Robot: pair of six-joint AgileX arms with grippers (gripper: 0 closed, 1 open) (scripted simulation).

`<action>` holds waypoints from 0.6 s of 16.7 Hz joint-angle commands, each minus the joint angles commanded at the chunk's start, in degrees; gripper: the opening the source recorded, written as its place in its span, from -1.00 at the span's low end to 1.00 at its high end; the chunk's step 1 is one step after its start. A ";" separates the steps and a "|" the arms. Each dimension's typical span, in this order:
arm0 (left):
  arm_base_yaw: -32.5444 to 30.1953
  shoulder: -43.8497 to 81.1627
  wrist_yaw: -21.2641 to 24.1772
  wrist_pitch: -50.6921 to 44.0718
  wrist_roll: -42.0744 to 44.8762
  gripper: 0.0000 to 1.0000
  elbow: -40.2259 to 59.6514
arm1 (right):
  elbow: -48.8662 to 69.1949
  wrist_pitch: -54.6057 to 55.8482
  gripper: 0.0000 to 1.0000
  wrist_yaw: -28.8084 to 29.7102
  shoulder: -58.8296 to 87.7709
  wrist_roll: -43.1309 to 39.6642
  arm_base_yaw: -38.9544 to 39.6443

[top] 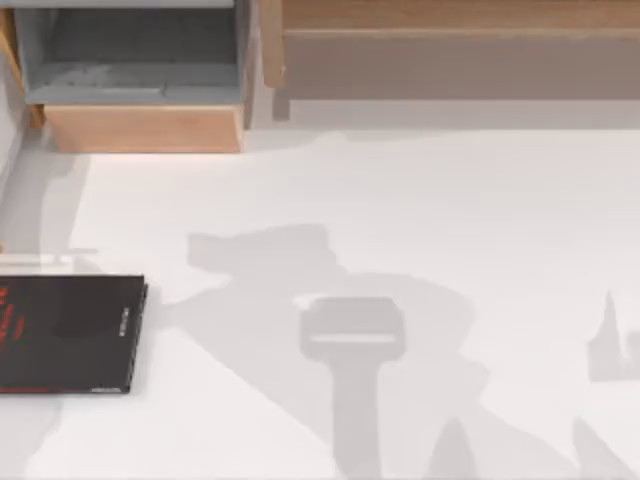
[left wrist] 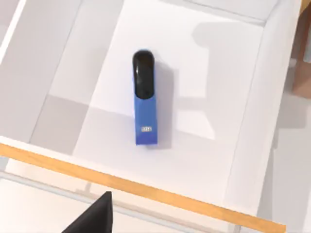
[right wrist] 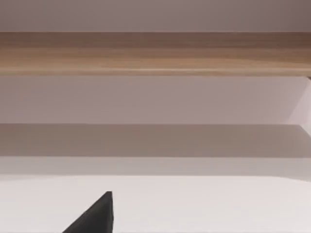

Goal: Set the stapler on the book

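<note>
One stapler [left wrist: 145,99] (label unreadable), drawer [left wrist: 252,136]

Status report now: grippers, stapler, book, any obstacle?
Stapler lies untouched in a white drawer, below the left wrist camera. Book flat at table's left edge. Nothing on the book.

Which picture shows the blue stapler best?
The left wrist view. There the stapler lies whole and unblocked inside a white drawer with a wooden front edge. The top view shows the book at the table's left; the right wrist view shows a wooden shelf.
</note>
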 joint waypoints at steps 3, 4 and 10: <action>1.84 18.41 0.27 -9.50 0.60 1.00 17.70 | 0.00 0.00 1.00 0.00 0.00 0.00 0.00; 2.37 24.07 0.39 -12.40 0.77 1.00 23.21 | 0.00 0.00 1.00 0.00 0.00 0.00 0.00; 4.75 50.16 1.25 -26.02 1.29 1.00 49.87 | 0.00 0.00 1.00 0.00 0.00 0.00 0.00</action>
